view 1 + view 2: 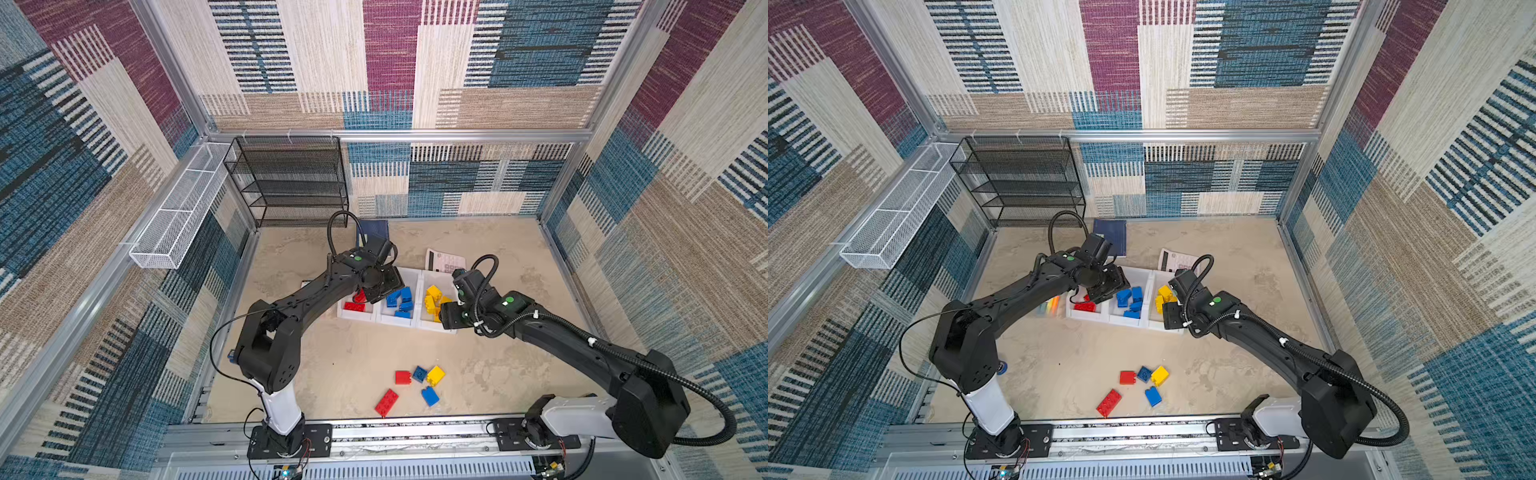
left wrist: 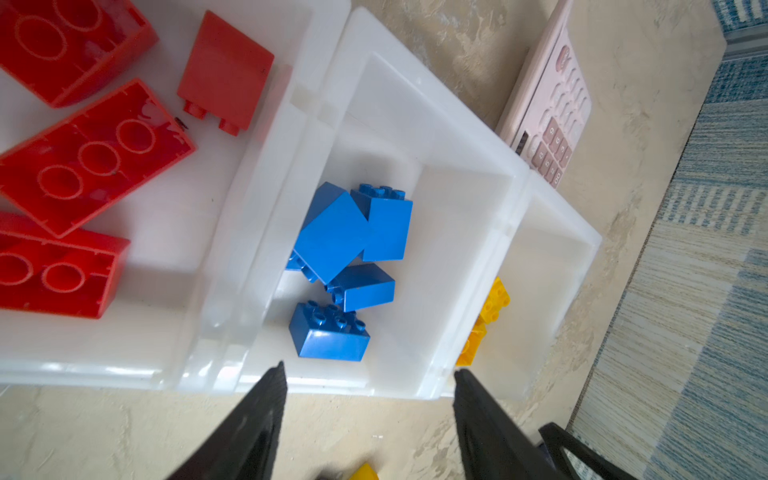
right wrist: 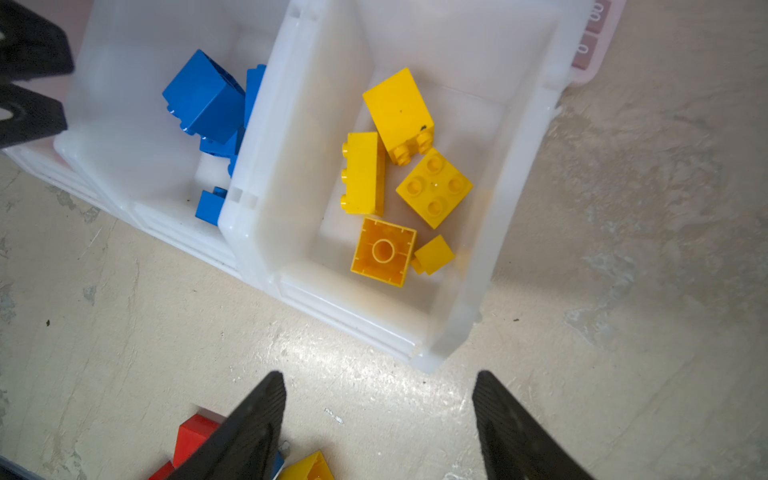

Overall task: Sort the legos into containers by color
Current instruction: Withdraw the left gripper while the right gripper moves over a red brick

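Observation:
Three joined white containers [image 1: 376, 318] stand mid-table. Red legos [image 2: 95, 153] lie in the left bin, blue ones [image 2: 332, 237] in the middle bin, yellow ones [image 3: 399, 183] in the right bin. Loose legos lie near the front edge: a red square [image 1: 402, 377], two blue [image 1: 420, 374] [image 1: 430, 396], a yellow [image 1: 435, 375] and a long red [image 1: 386, 402]. My left gripper [image 2: 370, 370] hangs open and empty above the red and blue bins [image 1: 380, 286]. My right gripper [image 3: 379, 374] is open and empty above the yellow bin's near side [image 1: 446, 318].
A pink calculator [image 1: 444, 262] lies just behind the bins and a dark blue notebook [image 1: 374, 232] farther back. A black mesh rack [image 1: 291, 183] fills the back left corner, next to a white wire basket [image 1: 178, 216]. A marker pack [image 1: 1049, 307] lies left of the bins.

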Motion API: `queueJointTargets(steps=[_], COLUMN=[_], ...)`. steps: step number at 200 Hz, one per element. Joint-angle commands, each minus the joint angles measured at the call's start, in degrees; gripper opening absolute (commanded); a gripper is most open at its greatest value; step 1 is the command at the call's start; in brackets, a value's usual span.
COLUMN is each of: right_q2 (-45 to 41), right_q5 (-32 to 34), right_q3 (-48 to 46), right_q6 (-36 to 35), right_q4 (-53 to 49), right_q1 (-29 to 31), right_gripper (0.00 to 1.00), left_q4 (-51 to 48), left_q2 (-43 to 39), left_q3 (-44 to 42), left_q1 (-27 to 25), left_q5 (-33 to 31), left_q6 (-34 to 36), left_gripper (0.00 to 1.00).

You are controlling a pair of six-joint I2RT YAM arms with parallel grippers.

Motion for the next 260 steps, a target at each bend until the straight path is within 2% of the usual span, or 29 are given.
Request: queueJointTargets(steps=[1,65,99,130,164,191,228,260], right_q2=[-0.28,-1.71,-2.42,-3.81,-2.70,-0.32,5.00,10.20], right_q5=[0.12,-3.16,-3.01,-3.64,-7.43,-6.43,-3.81,-3.29], right_q3=[0.19,-1.06,-2.62,-2.99,-3.81,-3.17,-1.26,-0.74], right_q6=[0.78,2.27,2.63,2.43,-2.35,-4.22,-6.54,-7.88], right_q4=[0.27,0.67,-0.26,1.15,2.91,3.12,3.52,5.12], right_q1=[0.05,0.28,2.21,7.48,15.70,21.01,26.87,28.91], right_gripper=[0.74,0.71,0.71,0.71,0.71,0.70,0.70,0.71], left_q4=[0.53,3.82,1.71,0.05,-0.05,-0.25,-1.26,-1.46], left_q2=[-2.62,-15.98,-23.46,-30.69,-38.43,-43.19,-45.82,-46.28], left_q3=[-1.94,-15.88,-22.58,-28.66,-35.88,-39.64,-41.75,-42.23], left_q1=[0.28,2.31,3.98,6.43,8.94,10.37,10.97,11.10], left_q5=[-1.17,-3.39,-5.56,-6.62,-7.19,-7.36,-7.43,-7.28], left_q6=[1.52,-0.66,0.60,0.28,-3.15,-4.93,-6.21,-6.69], left_gripper=[0.67,0.67,0.67,0.67,0.67,0.67,0.67,0.67])
